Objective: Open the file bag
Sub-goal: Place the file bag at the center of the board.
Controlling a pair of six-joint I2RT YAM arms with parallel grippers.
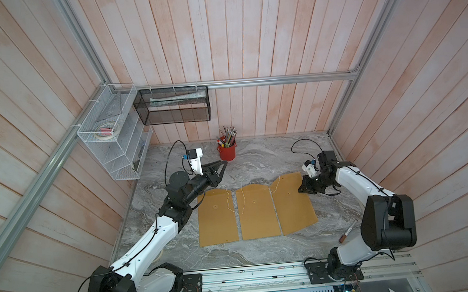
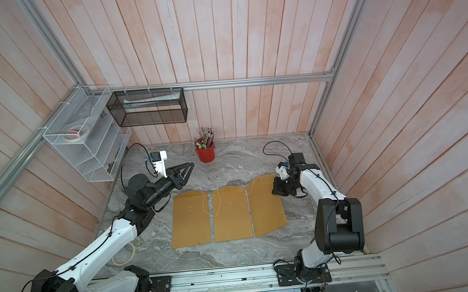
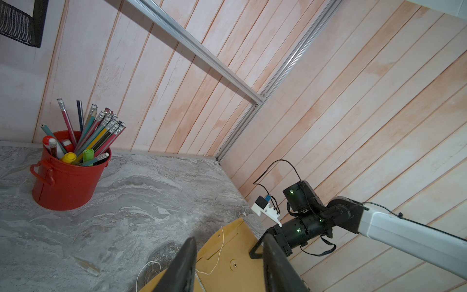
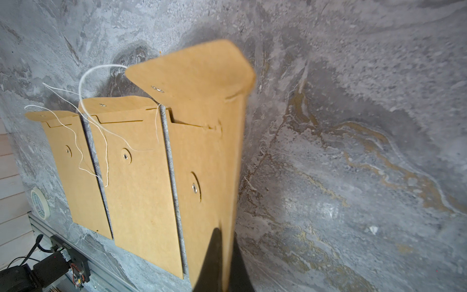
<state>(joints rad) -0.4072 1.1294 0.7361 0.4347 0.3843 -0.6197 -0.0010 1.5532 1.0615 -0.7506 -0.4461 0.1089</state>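
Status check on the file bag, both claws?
Left claw open, empty, near red bucket. Right claw shut on rightmost file bag edge, that side lifted. Flap unfolded. Nothing blocking.

Three tan kraft file bags lie side by side on the grey marble table (image 1: 256,162), flap ends pointing away from the robot, with narrow gaps between them. The left file bag (image 1: 216,218) and the middle file bag (image 1: 257,212) lie flat, flaps unfolded away from the bodies. Each has a round fastener disc on its body and a loose white string (image 4: 106,164) trailing over the paper. The right file bag (image 1: 292,204) is skewed a little from the others. Its flap (image 4: 197,68) stands open and curls upward, its string unwound, and its outer long edge is raised off the table, pinched in the closed right gripper (image 4: 225,252)
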